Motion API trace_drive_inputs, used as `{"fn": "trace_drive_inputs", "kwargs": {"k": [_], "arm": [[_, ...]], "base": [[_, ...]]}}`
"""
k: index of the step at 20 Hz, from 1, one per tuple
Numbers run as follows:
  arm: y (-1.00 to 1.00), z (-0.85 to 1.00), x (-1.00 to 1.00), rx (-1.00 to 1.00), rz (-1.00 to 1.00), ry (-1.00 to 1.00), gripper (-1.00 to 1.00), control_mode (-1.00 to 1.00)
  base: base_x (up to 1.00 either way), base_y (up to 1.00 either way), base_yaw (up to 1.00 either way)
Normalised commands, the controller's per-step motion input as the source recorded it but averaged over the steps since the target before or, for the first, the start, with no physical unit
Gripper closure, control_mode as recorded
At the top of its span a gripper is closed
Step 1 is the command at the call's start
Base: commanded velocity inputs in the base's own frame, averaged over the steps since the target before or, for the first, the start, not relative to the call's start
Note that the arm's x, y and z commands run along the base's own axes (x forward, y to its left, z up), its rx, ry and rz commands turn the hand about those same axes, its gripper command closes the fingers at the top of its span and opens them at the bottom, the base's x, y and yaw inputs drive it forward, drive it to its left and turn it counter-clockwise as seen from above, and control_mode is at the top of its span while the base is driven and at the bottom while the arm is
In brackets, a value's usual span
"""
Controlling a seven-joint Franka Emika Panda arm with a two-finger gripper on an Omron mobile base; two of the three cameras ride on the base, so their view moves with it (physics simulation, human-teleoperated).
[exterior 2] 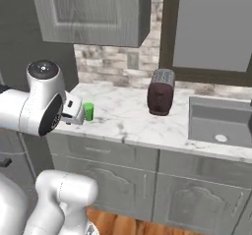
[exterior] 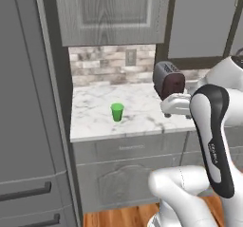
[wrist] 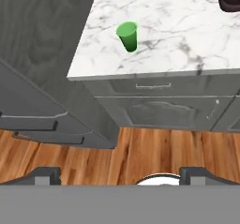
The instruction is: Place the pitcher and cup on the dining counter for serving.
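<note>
The small bright green cup (exterior: 117,112) stands upright on the marble-topped cabinet run (exterior: 95,124), near its left end and a little back from the front edge. It appears again from the other side (exterior 2: 88,111) and from above (wrist: 127,35). My gripper (wrist: 122,174) is open, its two dark fingertips (wrist: 47,174) far apart with nothing between them. It hangs in front of the cabinets, well short of the cup and higher than the countertop. The pitcher and the dining counter are out of view.
A dark red-brown toaster (exterior: 168,79) stands on the same counter to the right of the cup. A sink (exterior 2: 221,121) lies further right. Tall grey panels (exterior: 23,102) wall off the counter's left end, and upper cabinets (exterior 2: 93,13) hang overhead. Wood floor (wrist: 140,148) lies below.
</note>
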Motion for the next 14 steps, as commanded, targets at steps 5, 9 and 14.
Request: {"fn": "trace_drive_inputs", "kwargs": {"k": [5, 9, 14], "arm": [[0.0, 0.0, 0.0, 0.0, 0.0, 0.0, -1.0, 1.0], [0.0, 0.0, 0.0, 0.0, 0.0, 0.0, -1.0, 1.0], [0.14, -0.09, 0.37, -0.01, -0.04, 0.1, -1.0, -1.0]], "base": [[0.82, 0.11, 0.12], [0.51, 0.05, -0.03], [0.08, 0.01, 0.0]]}}
